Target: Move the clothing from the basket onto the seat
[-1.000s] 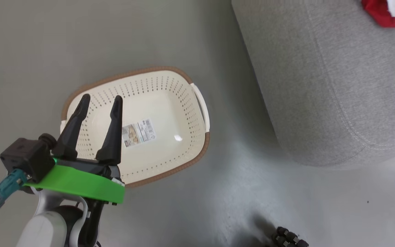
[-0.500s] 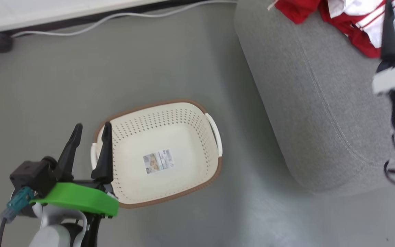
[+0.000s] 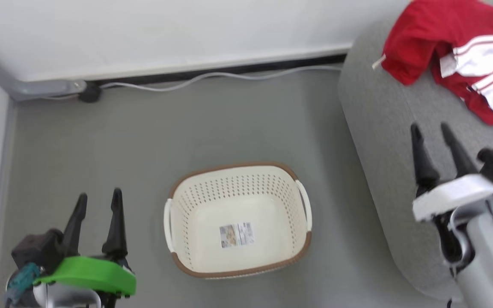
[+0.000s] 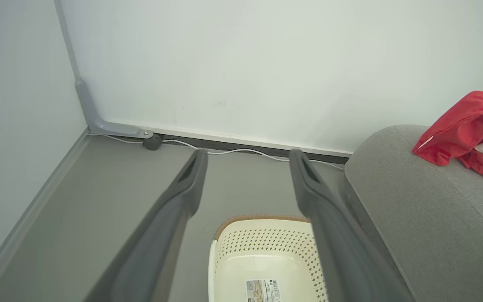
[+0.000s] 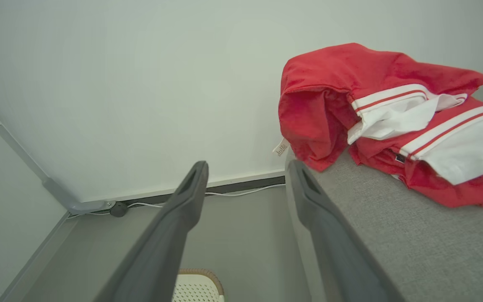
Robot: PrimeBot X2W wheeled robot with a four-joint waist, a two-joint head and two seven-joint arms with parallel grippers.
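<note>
Empty cream perforated plastic basket [image 3: 238, 190], red white-striped clothing [image 3: 426, 47] heaped on light-grey fabric sofa [image 3: 383, 162] to its right; left hand [image 3: 100, 194] and right hand [image 3: 429, 127] flanking, fingers apart, holding nothing; likely done, so withdraw without snagging.

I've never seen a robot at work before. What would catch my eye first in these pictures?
The bright red clothing with white stripes stands out first, heaped on the grey seat at the upper right. Next is the cream basket on the floor in the middle, holding nothing but a small label. The left claw hangs open beside the basket, and the right claw hangs open over the seat.
</note>
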